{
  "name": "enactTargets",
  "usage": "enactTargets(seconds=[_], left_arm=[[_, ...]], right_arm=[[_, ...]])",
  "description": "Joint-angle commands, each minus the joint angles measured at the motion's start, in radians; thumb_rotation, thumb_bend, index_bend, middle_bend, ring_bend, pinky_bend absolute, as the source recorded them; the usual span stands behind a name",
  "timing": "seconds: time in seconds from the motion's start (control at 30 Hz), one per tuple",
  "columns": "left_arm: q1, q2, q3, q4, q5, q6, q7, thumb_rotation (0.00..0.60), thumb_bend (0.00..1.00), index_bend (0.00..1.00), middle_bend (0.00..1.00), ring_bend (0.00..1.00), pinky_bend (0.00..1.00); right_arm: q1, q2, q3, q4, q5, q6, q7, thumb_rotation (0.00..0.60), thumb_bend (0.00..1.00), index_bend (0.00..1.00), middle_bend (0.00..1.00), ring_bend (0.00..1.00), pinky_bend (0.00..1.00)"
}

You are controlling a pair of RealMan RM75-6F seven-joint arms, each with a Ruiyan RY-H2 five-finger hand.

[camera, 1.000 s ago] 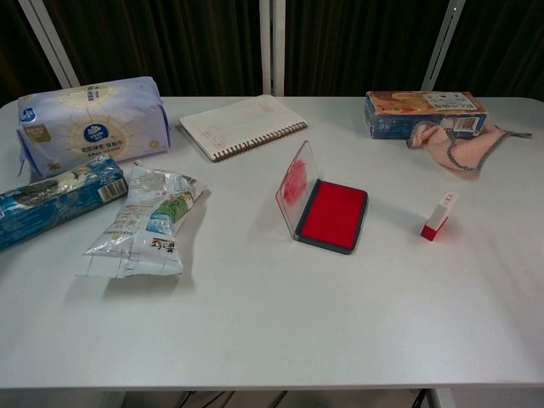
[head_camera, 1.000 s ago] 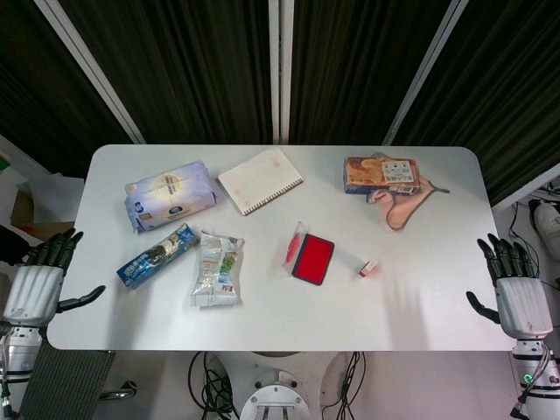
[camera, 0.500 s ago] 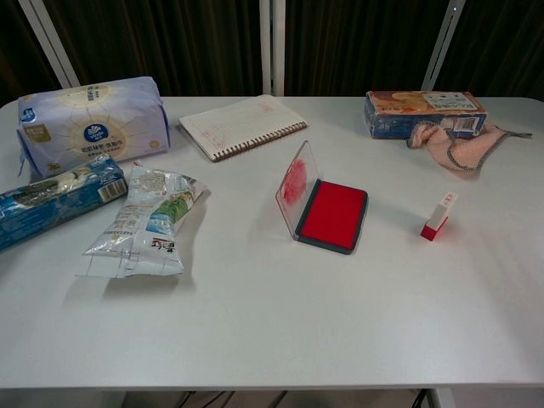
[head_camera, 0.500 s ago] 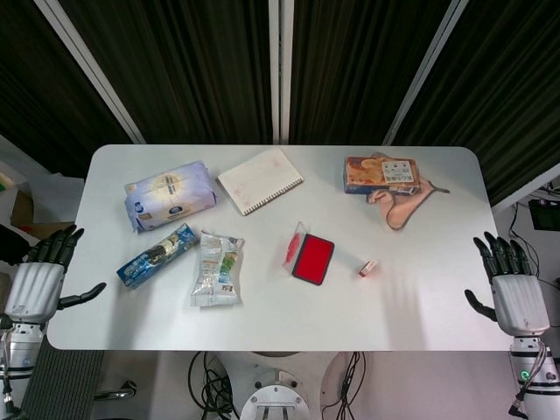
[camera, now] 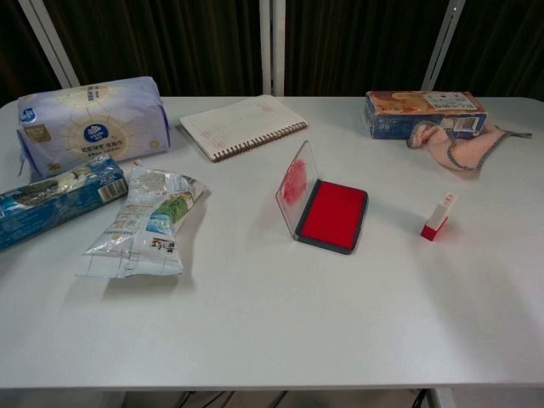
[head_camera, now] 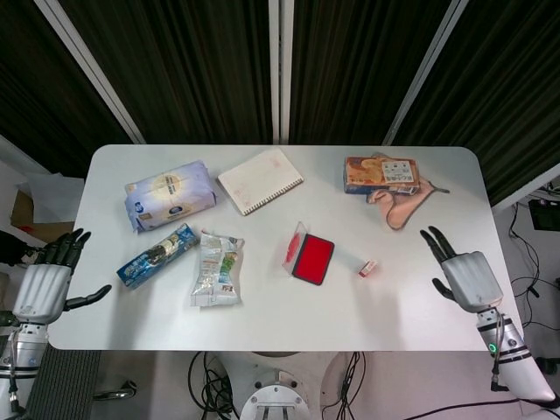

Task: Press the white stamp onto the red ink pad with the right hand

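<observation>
Right robot hand (head_camera: 468, 278) hovers empty over the counter (head_camera: 262, 311) edge with fingers spread, well apart from the stamp (head_camera: 367, 268). Nothing is done yet: the stamp stands untouched just beside the ink pad (head_camera: 313, 259), whose lid is open. Left robot hand (head_camera: 42, 289) waits spread and empty.

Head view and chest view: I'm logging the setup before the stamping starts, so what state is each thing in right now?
Ink pad: lid open, standing up on its left side.
White stamp: upright on the table, apart from the pad, untouched.
Notebook: open, lying flat.
Snack bag: lying flat.
Pink cloth: crumpled against the orange box.
Right hand: open, over the table edge.
Left hand: open, off the table.
</observation>
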Motion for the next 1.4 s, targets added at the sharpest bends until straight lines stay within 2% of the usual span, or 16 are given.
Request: enactTargets(seconds=[0.03, 0.17, 0.37, 0.57, 0.87, 1.17, 1.4], left_arm=[[-0.001, -0.001, 0.002, -0.004, -0.001, -0.003, 0.005, 0.000, 0.02, 0.00, 0.06, 0.08, 0.17], [0.000, 0.003, 0.003, -0.018, 0.001, 0.000, 0.016, 0.000, 0.02, 0.00, 0.07, 0.08, 0.17], [0.005, 0.005, 0.003, -0.022, -0.013, -0.001, 0.021, 0.000, 0.02, 0.00, 0.06, 0.08, 0.17], [0.010, 0.002, 0.005, -0.012, -0.037, -0.015, 0.017, 0.000, 0.02, 0.00, 0.06, 0.08, 0.17], [0.010, -0.002, 0.005, -0.004, -0.040, -0.018, 0.009, 0.001, 0.02, 0.00, 0.06, 0.08, 0.17], [0.010, 0.003, 0.008, -0.004, -0.024, -0.012, 0.000, 0.009, 0.02, 0.00, 0.06, 0.08, 0.17], [0.010, 0.002, 0.008, -0.003, -0.020, -0.009, -0.001, 0.022, 0.02, 0.00, 0.07, 0.08, 0.17]], right_arm=[[0.121, -0.016, -0.006, 0.038, -0.075, -0.148, -0.055, 0.600, 0.18, 0.00, 0.12, 0.79, 1.00], [0.216, -0.037, -0.011, 0.068, -0.126, -0.250, -0.095, 0.600, 0.16, 0.02, 0.15, 0.79, 1.00], [0.278, -0.090, -0.026, 0.143, -0.131, -0.316, -0.080, 0.600, 0.12, 0.10, 0.18, 0.79, 1.00], [0.296, -0.145, -0.039, 0.210, -0.110, -0.315, 0.000, 0.600, 0.12, 0.14, 0.21, 0.79, 1.00], [0.308, -0.221, -0.061, 0.310, -0.099, -0.284, 0.133, 0.600, 0.12, 0.27, 0.27, 0.79, 1.00], [0.308, -0.271, -0.080, 0.402, -0.115, -0.215, 0.225, 0.600, 0.15, 0.37, 0.32, 0.79, 1.00], [0.322, -0.317, -0.098, 0.468, -0.127, -0.201, 0.276, 0.600, 0.15, 0.42, 0.34, 0.79, 1.00]])
